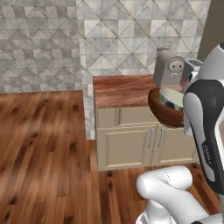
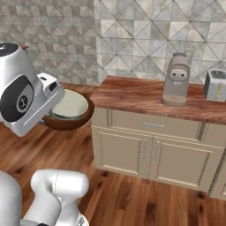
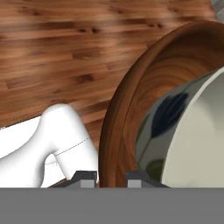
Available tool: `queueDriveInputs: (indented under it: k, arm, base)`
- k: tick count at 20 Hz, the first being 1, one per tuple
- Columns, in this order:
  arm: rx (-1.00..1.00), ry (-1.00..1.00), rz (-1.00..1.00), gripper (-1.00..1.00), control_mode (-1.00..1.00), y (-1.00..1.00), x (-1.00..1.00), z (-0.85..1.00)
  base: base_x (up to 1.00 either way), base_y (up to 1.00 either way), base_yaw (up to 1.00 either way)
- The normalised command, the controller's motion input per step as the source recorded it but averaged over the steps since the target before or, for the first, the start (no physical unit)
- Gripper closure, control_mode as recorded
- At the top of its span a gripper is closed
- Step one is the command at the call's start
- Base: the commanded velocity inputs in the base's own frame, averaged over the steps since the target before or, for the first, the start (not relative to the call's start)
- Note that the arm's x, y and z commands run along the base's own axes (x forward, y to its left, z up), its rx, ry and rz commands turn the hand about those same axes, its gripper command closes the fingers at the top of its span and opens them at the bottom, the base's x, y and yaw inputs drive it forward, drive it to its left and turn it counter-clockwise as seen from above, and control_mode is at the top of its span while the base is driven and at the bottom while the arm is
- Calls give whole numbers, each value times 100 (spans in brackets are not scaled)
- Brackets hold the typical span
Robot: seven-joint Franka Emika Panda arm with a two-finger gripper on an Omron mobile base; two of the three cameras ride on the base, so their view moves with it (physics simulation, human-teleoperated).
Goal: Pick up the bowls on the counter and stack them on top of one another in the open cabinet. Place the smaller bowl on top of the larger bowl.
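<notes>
Fingers [image 3: 111, 177] pinch the dark reddish-brown glossy bowl's [image 3: 131, 109] rim, lower frame; pale whitish-grey bowl [image 3: 197, 140] already nested inside; cabinet placement remains.

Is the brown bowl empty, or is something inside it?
Not empty: the smaller bowl sits nested inside the larger bowl, whose rim the gripper pinches.
</notes>
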Motion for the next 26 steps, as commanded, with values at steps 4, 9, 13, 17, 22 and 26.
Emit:
queueDriveInputs:
  k: [4,9,13,17,22,26]
  arm:
    - [0,0,0,100,100,0,0,0]
    - [0,0,0,100,100,0,0,0]
    - [0,0,0,100,100,0,0,0]
    - [0,0,0,100,100,0,0,0]
    - [0,0,0,100,100,0,0,0]
    - [0,0,0,100,100,0,0,0]
  base:
    - [-35,-48,5]
    - [-32,-50,5]
    - [-32,-53,5]
    - [-33,-48,5]
    - [-31,-50,6]
    - [-37,-44,6]
